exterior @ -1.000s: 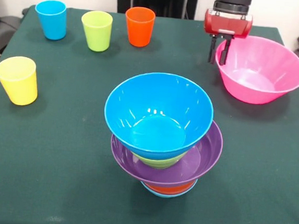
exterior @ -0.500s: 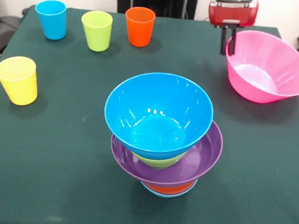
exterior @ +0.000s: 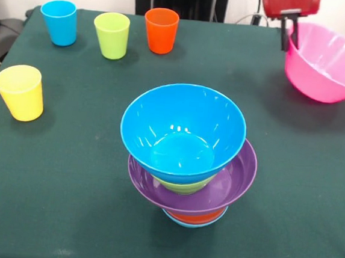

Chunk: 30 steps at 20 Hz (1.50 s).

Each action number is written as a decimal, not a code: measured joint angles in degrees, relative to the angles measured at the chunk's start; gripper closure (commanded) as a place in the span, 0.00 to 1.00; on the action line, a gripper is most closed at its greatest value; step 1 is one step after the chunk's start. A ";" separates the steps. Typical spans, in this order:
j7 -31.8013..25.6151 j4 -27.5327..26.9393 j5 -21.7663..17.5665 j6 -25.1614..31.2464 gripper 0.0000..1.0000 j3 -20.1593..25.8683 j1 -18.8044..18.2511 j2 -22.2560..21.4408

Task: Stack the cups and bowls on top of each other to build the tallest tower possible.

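Observation:
The tower point(exterior: 191, 161) stands near the table's front middle: a light-blue and an orange bowl lowest, then the wide purple bowl point(exterior: 231, 185), a green bowl, and the deep blue bowl point(exterior: 183, 133) on top. My gripper point(exterior: 291, 37) at the top right is shut on the rim of the large pink bowl point(exterior: 326, 64), which hangs tilted above the table. Along the far left stand the blue cup point(exterior: 59, 22), lime green cup point(exterior: 112, 35) and orange cup point(exterior: 160, 30). Alone at the left edge is the yellow cup point(exterior: 20, 91).
The dark green tablecloth point(exterior: 66, 174) covers the whole table. Its right edge runs close under the lifted pink bowl.
The gripper closed on the pink bowl's rim, then lifted it up and to the right; the bowl now hangs tilted off the table. Tower and cups unchanged.

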 measured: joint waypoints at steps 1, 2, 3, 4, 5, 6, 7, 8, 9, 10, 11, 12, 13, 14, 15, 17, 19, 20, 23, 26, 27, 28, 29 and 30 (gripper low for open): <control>0.00 0.26 0.00 0.23 1.00 0.69 -0.12 -0.18; 0.00 0.73 0.01 0.51 1.00 2.00 -0.38 -0.51; 0.00 1.02 0.00 0.66 1.00 2.79 -0.57 -0.74; 0.00 1.40 0.02 0.79 1.00 3.79 -0.82 -1.04; 0.00 1.63 0.01 0.87 1.00 4.39 -1.01 -1.21; 0.00 2.28 0.06 1.04 1.00 6.14 -1.67 -1.62; 0.00 2.74 0.15 1.12 1.00 7.29 -2.24 -1.89; 0.00 3.03 0.20 1.18 1.00 8.00 -2.64 -2.08; 0.00 3.79 0.40 1.21 1.00 9.86 -3.83 -2.54; 0.00 4.26 0.61 1.19 1.00 11.02 -4.67 -2.78; 0.00 4.78 0.87 1.21 1.00 12.29 -5.66 -3.01; 0.00 5.45 1.30 1.22 1.00 14.07 -7.11 -3.30; 0.00 6.01 1.74 1.23 1.00 15.58 -8.40 -3.54; 0.00 6.88 2.58 1.43 1.00 18.05 -10.57 -3.93; 0.00 7.42 3.13 1.71 1.00 19.74 -12.10 -4.16; 0.00 8.82 4.63 2.65 1.00 24.08 -16.20 -4.69; 0.00 10.35 6.39 4.25 1.00 29.67 -21.92 -5.35; 0.00 10.56 6.67 4.63 1.00 30.55 -22.88 -5.43; 0.00 11.56 7.91 6.96 1.00 35.35 -28.23 -5.73; 0.00 12.14 8.35 9.43 1.00 39.52 -32.98 -5.74; 0.00 12.25 8.32 10.46 1.00 40.92 -34.62 -5.71; 0.00 12.29 8.33 11.98 1.00 42.79 -36.84 -5.56; 0.00 12.29 8.33 12.68 1.00 43.52 -37.77 -5.45; 0.00 12.30 8.35 14.07 1.00 44.99 -39.59 -5.12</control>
